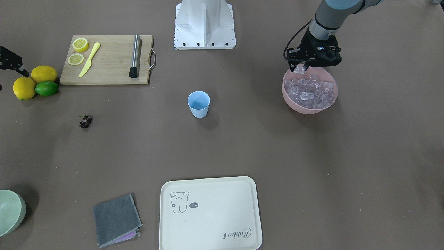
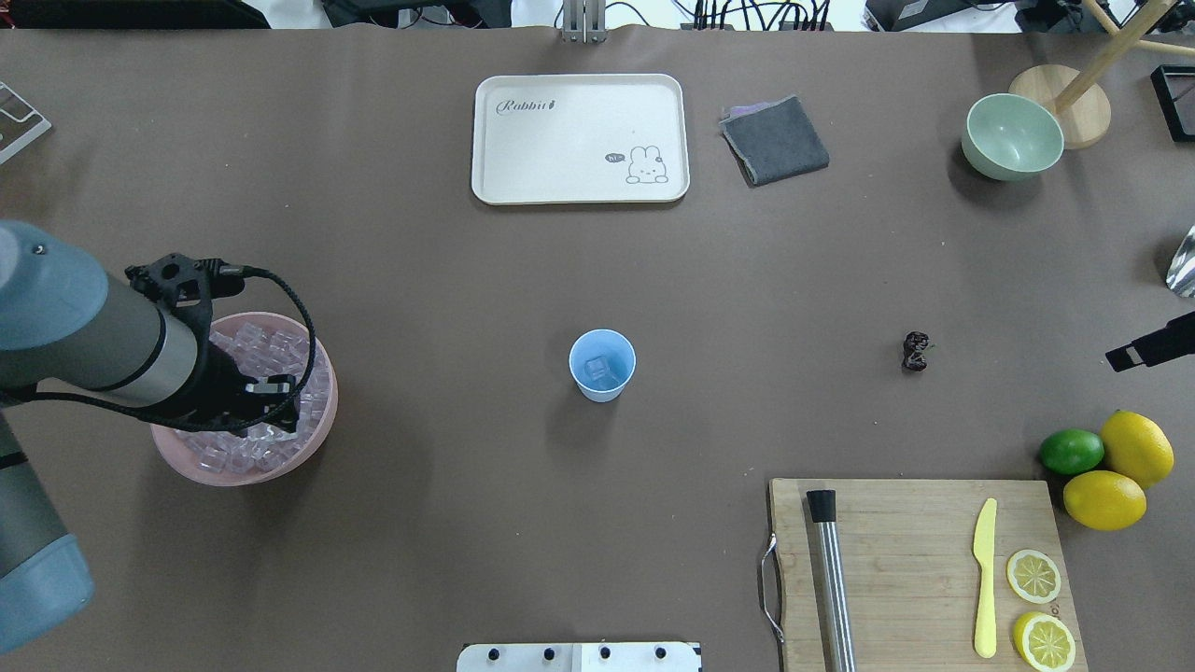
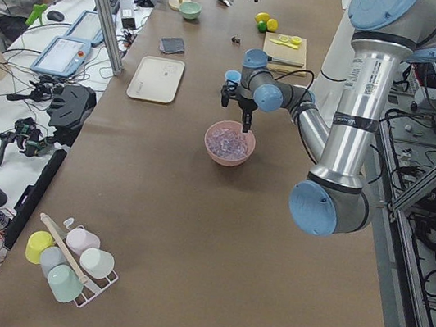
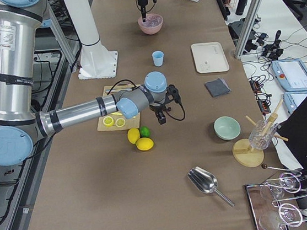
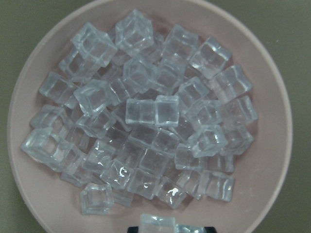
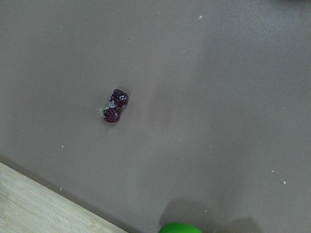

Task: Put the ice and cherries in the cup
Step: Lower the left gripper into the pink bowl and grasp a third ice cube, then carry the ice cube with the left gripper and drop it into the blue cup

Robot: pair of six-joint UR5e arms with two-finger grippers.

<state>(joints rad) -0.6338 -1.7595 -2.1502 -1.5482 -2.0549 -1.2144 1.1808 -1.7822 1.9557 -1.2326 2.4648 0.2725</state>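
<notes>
The light-blue cup [image 1: 198, 103] stands upright mid-table; the overhead view shows one ice cube inside it [image 2: 602, 369]. The ice [image 1: 308, 92] fills a pink bowl [image 1: 295, 104], which the left wrist view [image 5: 272, 184] sees from above. My left gripper [image 1: 300, 67] hangs over the bowl's robot-side rim, shut on two ice cubes [image 5: 158, 224] lifted just above the pile. The cherries [image 1: 85, 122] lie on the bare table and show in the right wrist view [image 6: 115, 106]. My right gripper [image 2: 1153, 345] hovers near the lemons, apart from the cherries; its jaws are open.
A cutting board [image 1: 107, 59] holds lemon slices, a yellow knife and a steel muddler [image 1: 134, 55]. Two lemons [image 1: 43, 73] and a lime [image 1: 46, 88] sit beside it. A cream tray [image 1: 208, 211], a grey cloth [image 1: 116, 218] and a pale green bowl [image 1: 10, 211] lie on the operators' side.
</notes>
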